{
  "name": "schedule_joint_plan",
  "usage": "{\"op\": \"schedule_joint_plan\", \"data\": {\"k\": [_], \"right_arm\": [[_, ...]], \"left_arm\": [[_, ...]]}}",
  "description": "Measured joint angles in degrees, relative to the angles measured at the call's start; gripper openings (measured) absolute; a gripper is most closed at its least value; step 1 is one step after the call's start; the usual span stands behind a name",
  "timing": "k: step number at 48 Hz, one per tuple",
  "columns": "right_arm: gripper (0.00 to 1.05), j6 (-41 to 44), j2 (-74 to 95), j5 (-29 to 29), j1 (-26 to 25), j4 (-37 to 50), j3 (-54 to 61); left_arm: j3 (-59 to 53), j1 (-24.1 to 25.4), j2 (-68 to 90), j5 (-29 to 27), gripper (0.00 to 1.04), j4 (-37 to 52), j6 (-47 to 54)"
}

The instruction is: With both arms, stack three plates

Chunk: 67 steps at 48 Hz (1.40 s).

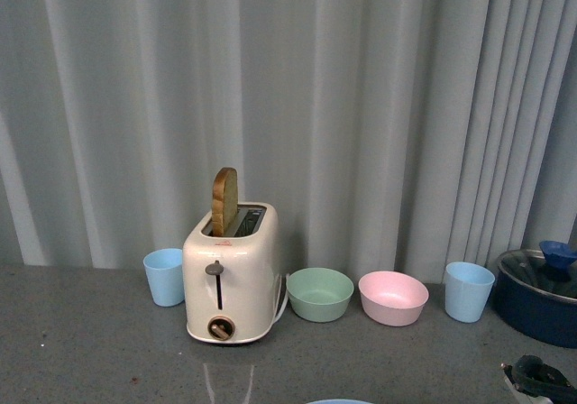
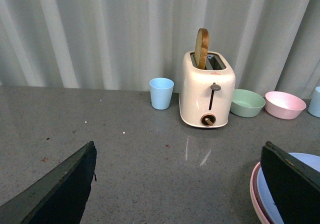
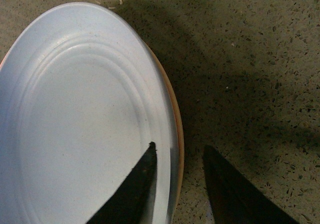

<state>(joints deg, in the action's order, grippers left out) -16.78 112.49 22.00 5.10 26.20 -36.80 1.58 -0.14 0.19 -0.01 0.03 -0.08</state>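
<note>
A light blue plate (image 3: 75, 124) lies on top of a plate with a pink-orange rim (image 3: 178, 134) on the grey table. My right gripper (image 3: 180, 146) is open and straddles their edge, with one finger (image 3: 135, 189) over the blue plate and the other (image 3: 235, 194) over the table. The left wrist view shows the same stack, the blue plate (image 2: 265, 189) on the pink one (image 2: 254, 189), partly hidden behind one finger (image 2: 295, 184). My left gripper (image 2: 177, 184) is open above bare table beside the stack. A sliver of the blue plate (image 1: 338, 401) shows at the front view's lower edge.
At the back stand a cream toaster (image 1: 232, 282) holding a slice of toast, two light blue cups (image 1: 164, 276) (image 1: 468, 290), a green bowl (image 1: 320, 294), a pink bowl (image 1: 393, 298) and a dark blue lidded pot (image 1: 541, 300). A black arm part (image 1: 541, 379) shows at the lower right.
</note>
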Motion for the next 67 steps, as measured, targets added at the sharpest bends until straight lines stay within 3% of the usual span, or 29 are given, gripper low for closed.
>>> {"op": "schedule_joint_plan", "data": {"k": [13, 23, 37, 53, 56, 58, 67], "right_arm": [[0.70, -0.63, -3.65, 0.57, -0.98, -0.17, 1.18], [0.99, -1.01, -15.56, 2.19, -2.58, -2.32, 5.05], [0.97, -0.79, -41.11, 0.02, -8.00, -11.41, 9.20], [0.96, 0.68, -65.13, -7.06, -7.61, -21.57, 9.84], [0.82, 7.34, -70.62, -18.14, -5.64, -11.13, 14.16], [0.75, 10.67, -72.83, -20.74, -5.42, -8.17, 15.98], [0.32, 15.82, -78.75, -21.97, -5.31, -5.86, 24.63]], "left_arm": [[0.00, 0.00, 0.00, 0.00, 0.98, 0.00, 0.02], [0.00, 0.00, 0.00, 0.00, 0.98, 0.00, 0.00], [0.00, 0.00, 0.00, 0.00, 0.98, 0.00, 0.02], [0.00, 0.00, 0.00, 0.00, 0.98, 0.00, 0.00], [0.00, 0.00, 0.00, 0.00, 0.98, 0.00, 0.00], [0.00, 0.00, 0.00, 0.00, 0.98, 0.00, 0.00], [0.00, 0.00, 0.00, 0.00, 0.98, 0.00, 0.00]]}}
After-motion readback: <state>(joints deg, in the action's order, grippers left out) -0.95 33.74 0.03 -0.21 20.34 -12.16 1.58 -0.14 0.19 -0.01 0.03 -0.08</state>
